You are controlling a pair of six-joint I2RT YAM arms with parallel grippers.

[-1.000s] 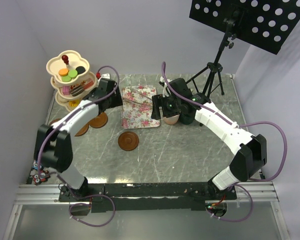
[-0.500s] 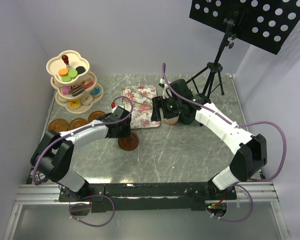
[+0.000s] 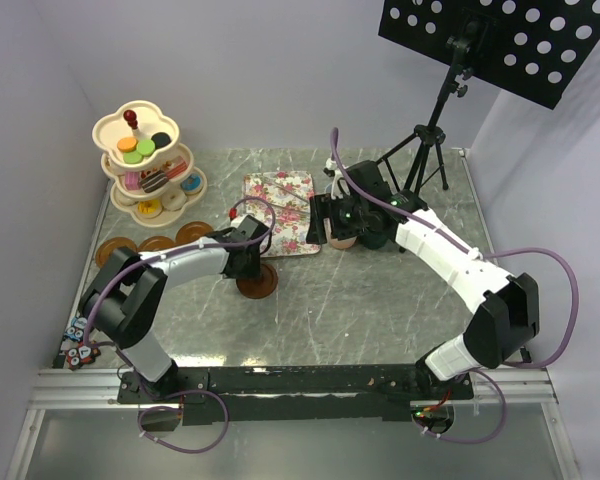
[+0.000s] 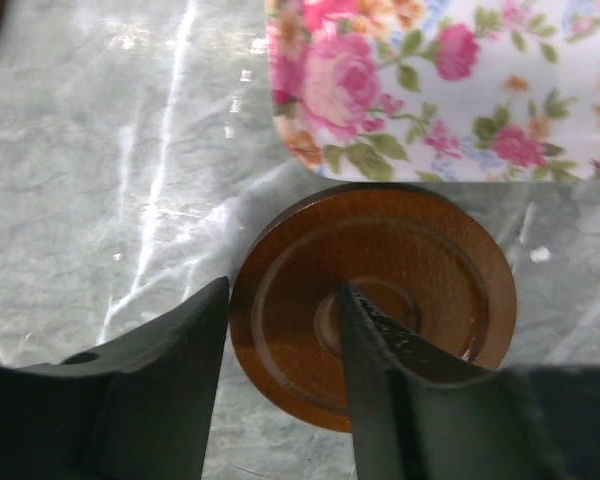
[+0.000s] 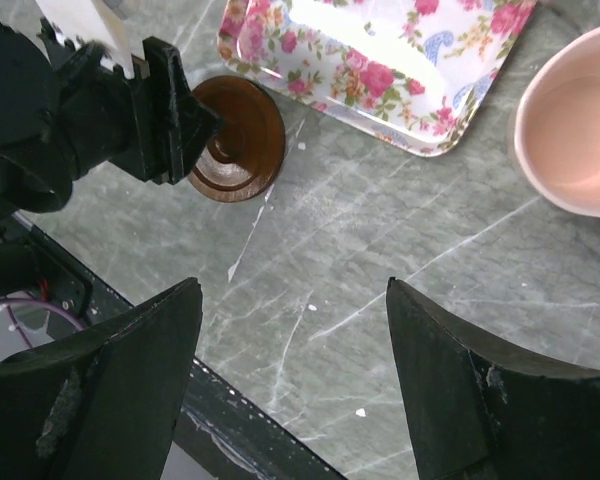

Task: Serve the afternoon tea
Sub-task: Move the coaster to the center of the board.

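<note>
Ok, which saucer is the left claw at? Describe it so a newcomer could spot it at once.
Find the floral tray in the middle of the marble table. Just off its near left corner lies one round brown saucer, with the left claw straddling its rim. It sits alone, while the other three saucers line up by the three-tier stand at the left.

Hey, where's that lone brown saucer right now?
In the top view the lone saucer lies left of centre, just in front of the near left corner of the floral tray, its rim between the fingers of the left gripper.
</note>
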